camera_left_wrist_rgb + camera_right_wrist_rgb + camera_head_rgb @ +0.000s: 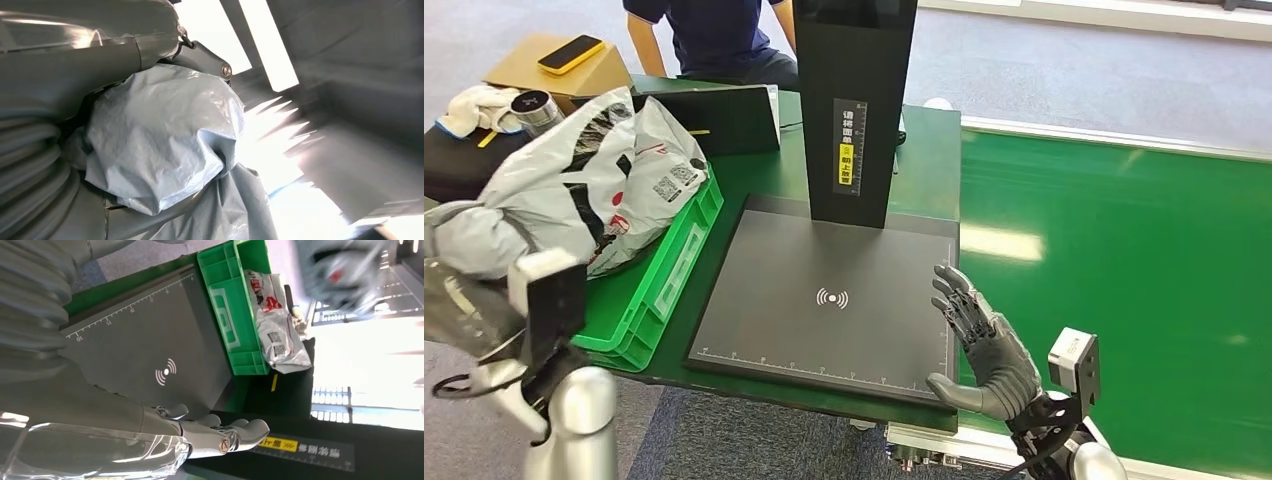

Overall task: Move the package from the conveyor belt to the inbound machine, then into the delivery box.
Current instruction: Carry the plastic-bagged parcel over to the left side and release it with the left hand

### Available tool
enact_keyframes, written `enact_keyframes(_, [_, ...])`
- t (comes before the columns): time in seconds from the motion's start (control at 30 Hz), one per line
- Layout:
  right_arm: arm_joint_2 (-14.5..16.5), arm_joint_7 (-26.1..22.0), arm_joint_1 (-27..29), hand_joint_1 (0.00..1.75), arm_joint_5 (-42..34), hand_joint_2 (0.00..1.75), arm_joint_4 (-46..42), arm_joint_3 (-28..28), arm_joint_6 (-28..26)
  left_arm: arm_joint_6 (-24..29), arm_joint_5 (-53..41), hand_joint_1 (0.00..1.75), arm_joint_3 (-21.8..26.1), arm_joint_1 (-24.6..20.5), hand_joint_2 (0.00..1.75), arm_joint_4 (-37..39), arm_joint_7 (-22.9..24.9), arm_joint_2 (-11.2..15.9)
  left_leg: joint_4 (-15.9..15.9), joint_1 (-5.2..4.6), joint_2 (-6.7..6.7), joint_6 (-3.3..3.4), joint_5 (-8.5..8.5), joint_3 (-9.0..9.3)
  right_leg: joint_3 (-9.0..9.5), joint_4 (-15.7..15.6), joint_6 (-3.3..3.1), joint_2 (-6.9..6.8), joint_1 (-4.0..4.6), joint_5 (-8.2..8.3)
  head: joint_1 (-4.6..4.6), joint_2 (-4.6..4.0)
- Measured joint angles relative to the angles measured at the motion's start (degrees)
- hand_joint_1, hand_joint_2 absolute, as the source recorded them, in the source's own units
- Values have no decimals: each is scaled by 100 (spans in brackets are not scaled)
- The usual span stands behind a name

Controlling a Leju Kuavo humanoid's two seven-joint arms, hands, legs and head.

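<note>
In the head view, the left hand [484, 310] is raised at the near-left corner of the green crate [659, 285], its fingers buried in the crumpled end of a grey plastic mail package [574, 190] that it grips. The package hangs over the crate, with the black scanning platform [824, 300] just beside the crate. A black upright column [854, 100] stands at the far edge of that platform. The right hand [979, 345] hovers at the platform's near-right corner, fingers spread and straight, holding nothing; the green conveyor belt [1124, 260] lies on its other side. A person in a dark blue shirt [714, 35] sits beyond the crate.

In the left wrist view, the grey package [160, 140] bulges against the left hand's thumb [205, 60], clamped under it.

In the right wrist view, the right hand [200, 432] stretches flat over the scanning platform [150, 340], fingers extended. Past the platform the green crate [227, 300] holds a second grey parcel [277, 332] lying along its far side.
</note>
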Motion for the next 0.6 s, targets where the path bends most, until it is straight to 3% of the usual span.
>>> enact_keyframes(0.07, [10,-42,-1,0,37,87,4,1,39,-144,-209,175,-19,-224,175,686,1292,115,0,0,0,-1,2,2,4,0,-2,1,1,2,1,0])
enact_keyframes(0.13, [22,-60,-4,0,76,0,21,4,77,-292,-377,175,-22,-438,175,1363,2062,220,0,1,7,-1,5,-1,2,1,-3,8,2,6,-1,0])
enact_keyframes(0.23, [47,-69,-17,0,140,0,46,16,98,-406,-638,175,-10,-845,175,2341,2606,366,0,2,4,0,7,-4,3,3,-3,5,2,6,-1,1])
enact_keyframes(0.37, [63,-59,-86,0,177,175,65,26,78,-419,-754,175,19,-1452,175,3403,2812,537,0,1,-1,0,7,-7,4,3,-3,1,0,6,0,0])
enact_keyframes(0.4, [63,-52,-103,0,172,175,71,26,70,-414,-782,175,26,-1584,175,3613,2845,567,0,1,-1,0,7,-7,4,2,-3,1,0,6,0,0])
enact_keyframes(0.5, [63,-34,-136,0,127,175,80,24,58,-298,-880,50,64,-1934,175,4182,2943,639,0,0,-1,0,7,-7,3,2,-3,1,1,6,0,0])
enact_keyframes(0.53, [63,-30,-139,0,112,175,80,23,56,-219,-899,7,80,-2026,131,4345,2950,661,0,0,-1,0,7,-6,3,2,-3,1,1,6,0,0])
enact_keyframes(0.6, [63,-16,-136,0,86,175,80,22,49,-20,-900,0,118,-2143,44,4568,2850,694,0,1,1,0,7,-5,3,2,-3,2,1,6,-1,0])
